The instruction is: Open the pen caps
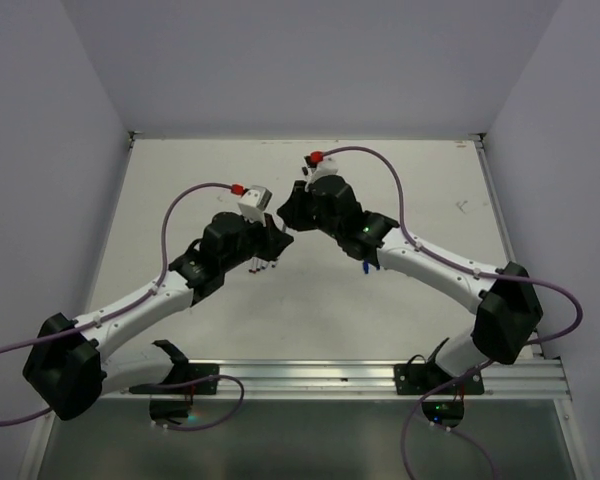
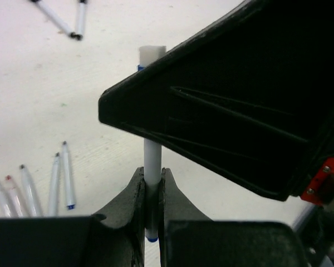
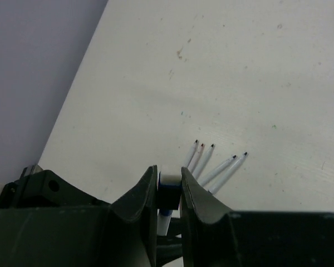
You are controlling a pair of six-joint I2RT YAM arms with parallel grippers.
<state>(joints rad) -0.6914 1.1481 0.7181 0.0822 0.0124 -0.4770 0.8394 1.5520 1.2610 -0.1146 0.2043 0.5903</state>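
Observation:
Above the middle of the table my two grippers meet on one pen. My left gripper (image 2: 152,177) (image 1: 269,243) is shut on the thin white pen barrel (image 2: 152,158), whose blue end pokes out below the fingers. The barrel runs up behind the black body of the right gripper (image 2: 239,111). My right gripper (image 3: 168,176) (image 1: 291,214) is shut on the pen cap (image 3: 169,194), a stubby dark blue cap with a white end. The cap still sits on the barrel (image 3: 165,221), seen below it.
Several uncapped white pens (image 3: 214,164) lie fanned on the table under the grippers, seen also as pens (image 2: 60,186) in the left wrist view. Two more pens (image 2: 67,22) lie farther off. A small blue piece (image 1: 363,267) shows beneath the right arm. Walls enclose the table.

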